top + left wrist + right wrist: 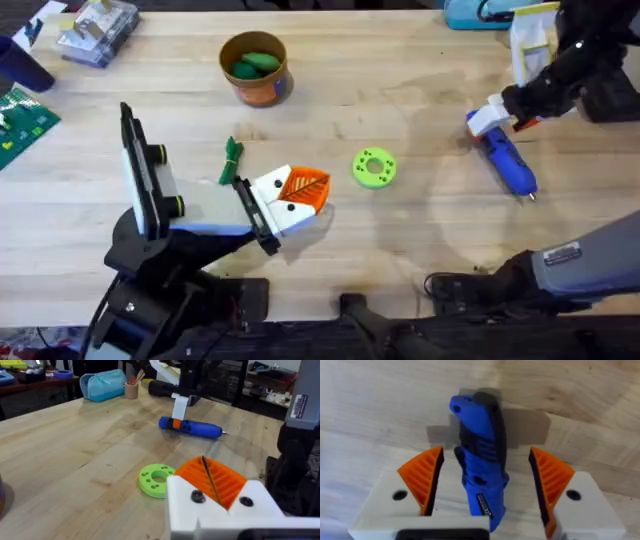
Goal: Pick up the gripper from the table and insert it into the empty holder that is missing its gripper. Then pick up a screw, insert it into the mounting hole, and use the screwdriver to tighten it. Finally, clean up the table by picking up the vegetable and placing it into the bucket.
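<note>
vegetable (pixel 232 158) left of holder (pixel 275 205)

This looks like a robotics lab or workshop. A green circuit board (pixel 22 125) sits at the left edge of the butcher-block bench (pixel 420 90), with a clear plastic parts box (pixel 98 30) at the far left, and cluttered work desks (pixel 30 377) stand in the room behind.

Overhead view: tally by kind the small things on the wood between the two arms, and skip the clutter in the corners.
Bucket: 1
Green ring disc: 1
Slim green pod: 1
Blue screwdriver: 1
Total: 4
</note>
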`<action>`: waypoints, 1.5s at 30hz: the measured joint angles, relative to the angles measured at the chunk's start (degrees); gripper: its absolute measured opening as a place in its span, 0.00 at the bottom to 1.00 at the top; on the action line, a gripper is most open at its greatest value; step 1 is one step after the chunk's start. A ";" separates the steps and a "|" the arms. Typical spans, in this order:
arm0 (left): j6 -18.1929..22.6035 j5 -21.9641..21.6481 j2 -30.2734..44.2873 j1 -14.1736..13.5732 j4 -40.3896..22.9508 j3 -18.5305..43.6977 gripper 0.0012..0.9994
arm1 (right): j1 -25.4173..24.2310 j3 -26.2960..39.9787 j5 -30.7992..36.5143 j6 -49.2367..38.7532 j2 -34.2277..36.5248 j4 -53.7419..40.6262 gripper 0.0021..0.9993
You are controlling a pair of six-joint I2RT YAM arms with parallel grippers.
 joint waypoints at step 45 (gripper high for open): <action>-0.01 0.00 -0.01 0.00 0.00 0.00 0.02 | 0.71 -0.52 -0.86 10.24 -21.24 3.55 0.02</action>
